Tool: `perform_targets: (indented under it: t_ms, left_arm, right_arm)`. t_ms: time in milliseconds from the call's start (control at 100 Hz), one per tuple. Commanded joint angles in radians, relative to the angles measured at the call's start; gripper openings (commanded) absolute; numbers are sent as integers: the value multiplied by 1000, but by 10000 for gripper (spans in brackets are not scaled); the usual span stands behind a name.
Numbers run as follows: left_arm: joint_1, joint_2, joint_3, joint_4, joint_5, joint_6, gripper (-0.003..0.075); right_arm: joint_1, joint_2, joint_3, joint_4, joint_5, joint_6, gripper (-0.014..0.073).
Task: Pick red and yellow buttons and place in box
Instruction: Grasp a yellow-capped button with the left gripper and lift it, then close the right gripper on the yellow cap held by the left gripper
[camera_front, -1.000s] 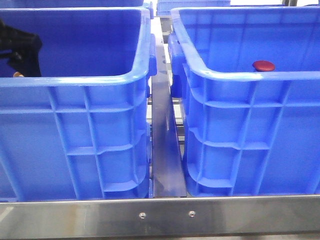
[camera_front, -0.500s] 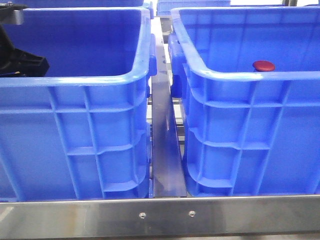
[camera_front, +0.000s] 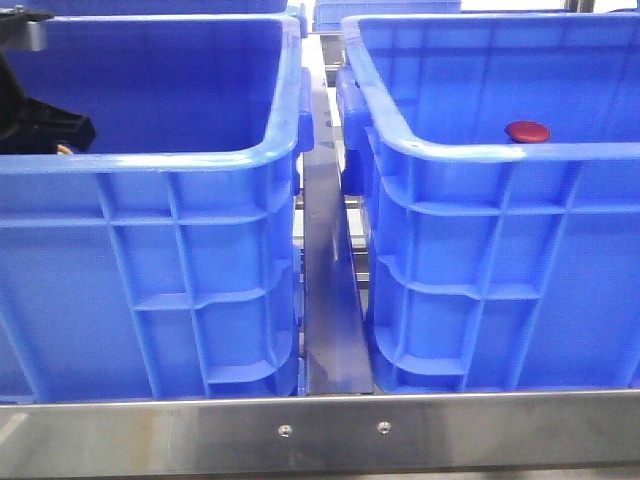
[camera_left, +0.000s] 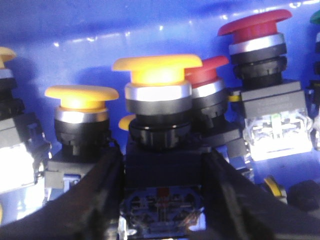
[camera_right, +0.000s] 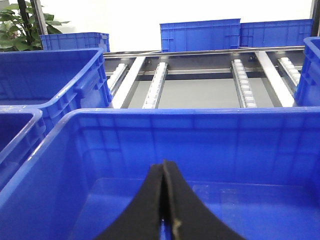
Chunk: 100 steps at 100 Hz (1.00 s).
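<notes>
Fingers (camera_left: 100, 200) of the L gripper (camera_left: 162, 200) sit either side of a black switch body, pressed to its flanks: clamped on the yellow button (camera_left: 156, 65) unit, cap upright above a silver collar. Only the L wrist view shows this; front view gives just the black L arm (camera_front: 40, 120) dipping inside the left crate (camera_front: 150, 260), w/ a speck of orange at the rim.

L wrist view also shows more units crowded on the blue floor: another yellow cap (camera_left: 81, 95) just beside, a red button (camera_left: 207, 67) right behind the held one, a taller red one (camera_left: 255, 25) further off. No readable writing on any body.

R gripper (camera_right: 165, 210): black fingers pressed together, nothing between, hovering over the box (camera_right: 150, 120), seen only in R wrist view. Front view shows the box (camera_front: 500, 250) w/ one red cap (camera_front: 527, 131) peeking over its near rim. No labels or brands legible on the crates.
</notes>
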Motion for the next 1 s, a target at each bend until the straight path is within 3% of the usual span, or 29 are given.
perform_targets:
  t_ms: [0, 240, 410, 670, 990]
  left_arm:
    - [1, -98, -28, 2, -15, -11, -19]
    - [-11, -331, -28, -15, 30, 0, -19]
    - [-93, -507, -28, -15, 32, 10, -19]
    - [-354, -598, -28, -22, 16, 11, -19]
    - [-713, -498, -28, -6, -133, 25, -19]
  right_arm:
    - [-2, -3, -28, 11, 2, 0, -104]
    - [-2, -3, -28, 11, 2, 0, -104]
    - [-2, -3, -28, 11, 2, 0, -104]
    - [-2, -3, -28, 11, 3, 0, -104]
    - [-2, -3, -28, 11, 3, 0, -104]
